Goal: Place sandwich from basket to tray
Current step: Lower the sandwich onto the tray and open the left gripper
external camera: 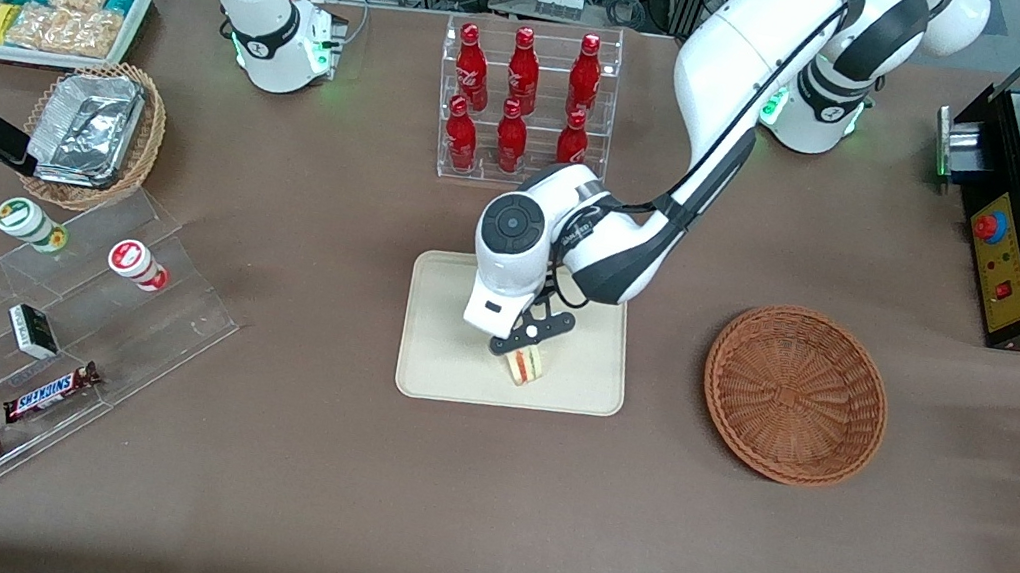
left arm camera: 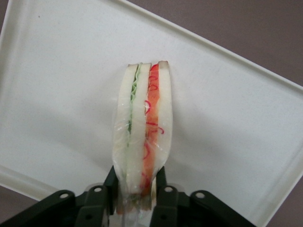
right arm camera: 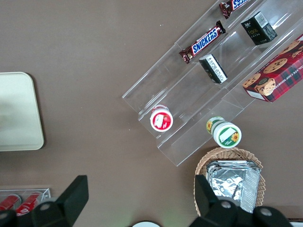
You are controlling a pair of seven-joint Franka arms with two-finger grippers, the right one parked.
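Brown table point(external camera: 292, 456) at frame centre carries the flat cream-beige rectangular tray point(external camera: 437, 372); my end effector point(external camera: 522, 357) pinches the wrapped white-bread sandwich wedge point(external camera: 525, 366) low over it. I should settle it flat, then release.

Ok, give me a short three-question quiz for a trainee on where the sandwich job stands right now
1. True or false: the reddish-brown wicker basket holds a sandwich.
2. What is the left gripper clamped on?
A. a Snickers bar
B. the wrapped sandwich
C. a red bottle
3. Fill in: the gripper and sandwich are over the cream ______.

Key
1. False, it looks empty.
2. B, fingers pinch its end.
3. tray
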